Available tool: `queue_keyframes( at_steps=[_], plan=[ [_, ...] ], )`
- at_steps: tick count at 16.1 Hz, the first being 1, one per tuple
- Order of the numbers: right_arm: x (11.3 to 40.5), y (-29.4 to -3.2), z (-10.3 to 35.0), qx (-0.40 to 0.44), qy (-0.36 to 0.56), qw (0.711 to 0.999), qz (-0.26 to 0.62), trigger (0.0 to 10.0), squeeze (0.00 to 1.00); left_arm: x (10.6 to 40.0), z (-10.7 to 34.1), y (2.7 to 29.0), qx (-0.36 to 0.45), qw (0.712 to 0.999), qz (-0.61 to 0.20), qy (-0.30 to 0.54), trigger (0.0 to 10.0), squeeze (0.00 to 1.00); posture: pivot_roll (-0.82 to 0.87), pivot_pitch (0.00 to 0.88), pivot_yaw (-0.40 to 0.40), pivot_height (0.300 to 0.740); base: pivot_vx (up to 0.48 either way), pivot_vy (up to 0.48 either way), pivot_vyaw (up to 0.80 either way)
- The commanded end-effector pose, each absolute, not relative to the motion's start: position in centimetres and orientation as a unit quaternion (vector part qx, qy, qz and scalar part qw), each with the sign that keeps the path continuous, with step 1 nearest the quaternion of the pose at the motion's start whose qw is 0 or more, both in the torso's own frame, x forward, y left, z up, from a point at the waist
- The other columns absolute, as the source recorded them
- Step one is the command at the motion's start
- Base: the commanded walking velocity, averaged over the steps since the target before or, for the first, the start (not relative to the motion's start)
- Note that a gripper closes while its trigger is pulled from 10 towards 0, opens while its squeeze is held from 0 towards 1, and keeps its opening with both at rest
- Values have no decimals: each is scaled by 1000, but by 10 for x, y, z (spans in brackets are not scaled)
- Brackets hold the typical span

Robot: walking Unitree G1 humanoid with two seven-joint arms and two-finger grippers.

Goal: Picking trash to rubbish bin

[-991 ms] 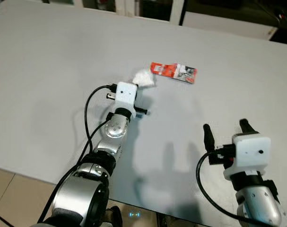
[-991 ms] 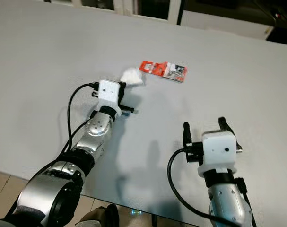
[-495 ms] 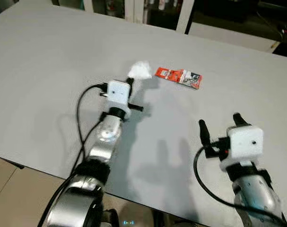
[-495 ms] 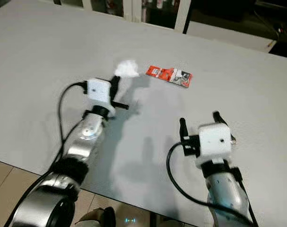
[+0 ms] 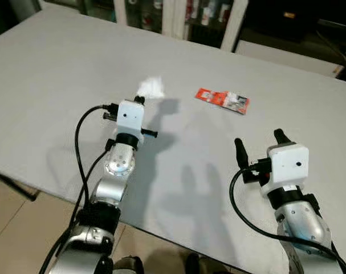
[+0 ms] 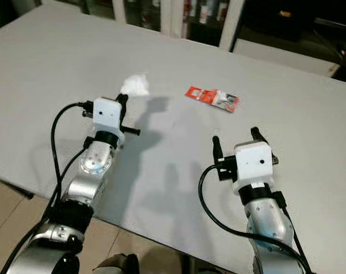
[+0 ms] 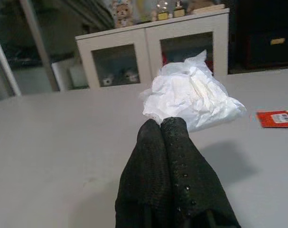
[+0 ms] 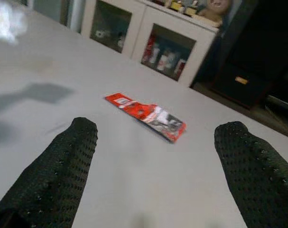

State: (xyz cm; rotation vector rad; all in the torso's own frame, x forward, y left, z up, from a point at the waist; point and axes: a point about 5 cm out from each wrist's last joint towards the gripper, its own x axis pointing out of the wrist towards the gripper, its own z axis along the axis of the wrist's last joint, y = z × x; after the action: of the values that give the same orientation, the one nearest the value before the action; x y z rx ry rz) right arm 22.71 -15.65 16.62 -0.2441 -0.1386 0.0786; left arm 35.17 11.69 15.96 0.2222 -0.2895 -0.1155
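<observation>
My left gripper (image 5: 142,99) is shut on a crumpled white tissue (image 5: 151,87), held up above the grey table (image 5: 58,68); its shadow falls to the right. In the left wrist view the tissue (image 7: 191,97) sits pinched at the closed fingertips (image 7: 162,127). A red and white wrapper (image 5: 222,100) lies flat on the table further right, also seen as the wrapper (image 8: 146,116) ahead of my right gripper. My right gripper (image 5: 259,144) hovers open over the table's near right part, nothing between its fingers (image 8: 63,166).
The table's near edge (image 5: 58,191) runs diagonally below my left arm, with tan floor (image 5: 19,228) beyond it. White cabinets with glass doors (image 7: 148,57) stand past the far side of the table.
My left gripper has lifted the tissue off the table and carried it leftward, away from the wrapper. The camera view has shifted too. The right gripper stays open in about the same place.
</observation>
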Motion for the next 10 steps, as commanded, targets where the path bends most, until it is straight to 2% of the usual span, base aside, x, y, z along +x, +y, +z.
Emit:
queue_keyframes(
  at_steps=[1,2,5,8,10],
  plan=[
    [230,-160,167,-126,-75,989,29,10000,0,350,160,113,104,983,-61,-141,6549,0,68,97,-39,740,0,0,669],
    [231,-159,166,-122,-77,989,27,10000,0,350,161,111,101,983,-66,-136,10000,0,74,96,-35,740,0,0,556],
    [234,-161,165,-110,-79,991,14,10000,0,353,163,110,99,984,-74,-127,10000,0,77,91,-22,740,0,0,0],
    [234,-162,163,-99,-78,992,2,10000,0,355,166,107,94,985,-81,-120,10000,0,74,86,-11,740,0,0,-715],
    [234,-163,162,-100,-79,992,-2,10000,0,359,168,105,89,986,-86,-113,10000,0,69,84,-5,740,0,0,0]
  ],
)
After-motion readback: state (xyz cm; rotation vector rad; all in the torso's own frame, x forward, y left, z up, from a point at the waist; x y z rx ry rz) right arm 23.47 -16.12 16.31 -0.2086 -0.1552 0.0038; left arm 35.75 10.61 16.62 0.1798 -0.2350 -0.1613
